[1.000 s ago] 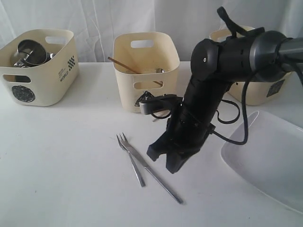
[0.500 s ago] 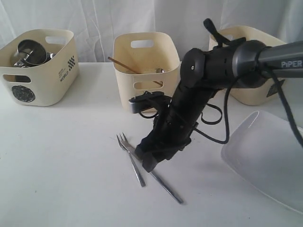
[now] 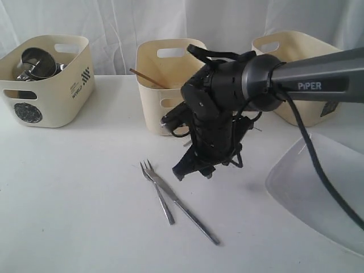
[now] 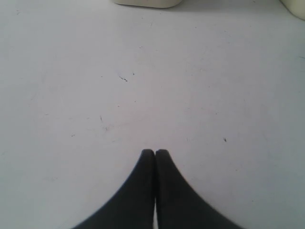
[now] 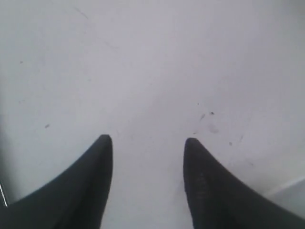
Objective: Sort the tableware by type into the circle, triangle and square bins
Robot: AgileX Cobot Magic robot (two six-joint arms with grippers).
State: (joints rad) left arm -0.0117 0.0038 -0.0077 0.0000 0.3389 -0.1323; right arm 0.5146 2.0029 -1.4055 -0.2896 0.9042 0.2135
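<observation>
A white table (image 3: 68, 199) stands before a white curtain (image 3: 114, 23). The exterior view shows three cream bins along the back. The left bin (image 3: 57, 96) has a round mark on its front and holds steel mugs (image 3: 37, 62). The middle bin (image 3: 153, 108) holds a chopstick (image 3: 147, 78) that leans up over its rim. The right bin (image 3: 310, 114) is partly hidden by the right arm (image 3: 267, 85).

On the bare table in front of the middle bin lie a fork (image 3: 156, 190) and a knife (image 3: 185, 209). They make a narrow V and touch near the fork's head. A large white plate (image 3: 318, 193) lies at the right edge, well apart from them.

The right arm reaches across the middle. Its claw (image 3: 193, 169) points down, just to the right of the fork and knife. From this angle you cannot tell how wide it stands. The right wrist view settles that: the claw (image 5: 147, 140) is open, its two dark fingers (image 5: 95, 181) well apart, with only bare table between them.

The left claw (image 4: 155, 151) shows only in the left wrist view. Its fingertips are pressed together, closed on nothing, over bare table. The base of a bin (image 4: 147, 3) shows at the far edge of that view.
</observation>
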